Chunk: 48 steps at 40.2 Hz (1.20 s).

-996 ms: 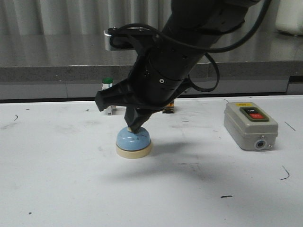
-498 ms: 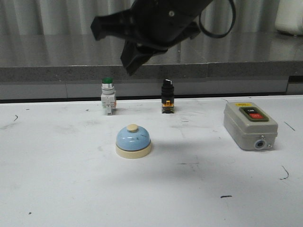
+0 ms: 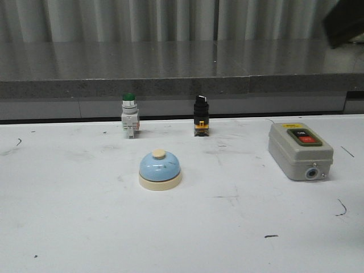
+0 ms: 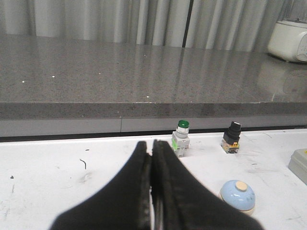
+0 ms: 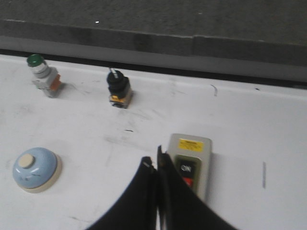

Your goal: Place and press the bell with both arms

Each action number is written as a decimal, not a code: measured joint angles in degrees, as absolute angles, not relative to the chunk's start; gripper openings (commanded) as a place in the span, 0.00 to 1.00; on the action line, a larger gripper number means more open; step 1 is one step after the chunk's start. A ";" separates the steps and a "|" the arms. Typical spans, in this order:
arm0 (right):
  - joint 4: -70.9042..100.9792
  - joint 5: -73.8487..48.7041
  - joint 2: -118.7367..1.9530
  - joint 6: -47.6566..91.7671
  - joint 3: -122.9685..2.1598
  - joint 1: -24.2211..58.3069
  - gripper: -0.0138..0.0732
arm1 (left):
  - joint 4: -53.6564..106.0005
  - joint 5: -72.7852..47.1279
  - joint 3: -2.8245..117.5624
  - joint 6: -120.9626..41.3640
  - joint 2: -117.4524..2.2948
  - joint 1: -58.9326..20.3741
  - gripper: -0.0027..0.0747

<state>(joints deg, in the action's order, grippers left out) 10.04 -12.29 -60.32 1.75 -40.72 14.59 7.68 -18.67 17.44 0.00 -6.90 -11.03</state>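
Light-blue bell (image 3: 160, 169) is seen upright on the white surface (image 3: 68, 216), untouched. Left pincer (image 4: 151, 158) and right pincer (image 5: 157, 170) are pressed together, empty.

R arm w/ closed tool (image 5: 157, 165) lifted off bell (image 3: 160, 169) knob, now up & away right.

The left gripper (image 4: 151, 153) has its jaws pressed together, holding nothing, its black fingers (image 4: 168, 191) tapering to a narrow tip raised above the counter (image 4: 43, 172). The right gripper (image 5: 157, 165) is likewise closed and empty, held high. In the front view only a dark corner of the right arm (image 3: 347, 23) shows at the upper right edge.
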 measured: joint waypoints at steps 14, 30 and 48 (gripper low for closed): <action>9.56 -11.81 -31.01 1.75 -21.77 11.49 0.08 | 7.68 -18.67 17.44 0.00 -6.90 -11.03 0.01; 9.47 -10.79 -15.21 1.98 -16.25 11.49 0.08 | 7.68 -18.67 17.44 0.00 -6.90 -11.03 0.01; 9.47 -10.79 -15.13 1.98 -16.25 11.49 0.08 | 7.68 -18.67 17.44 0.00 -6.90 -11.03 0.01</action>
<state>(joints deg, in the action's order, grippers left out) 9.47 -10.79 -15.13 1.98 -16.25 11.49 7.68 -18.67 17.44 0.00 -6.90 -11.03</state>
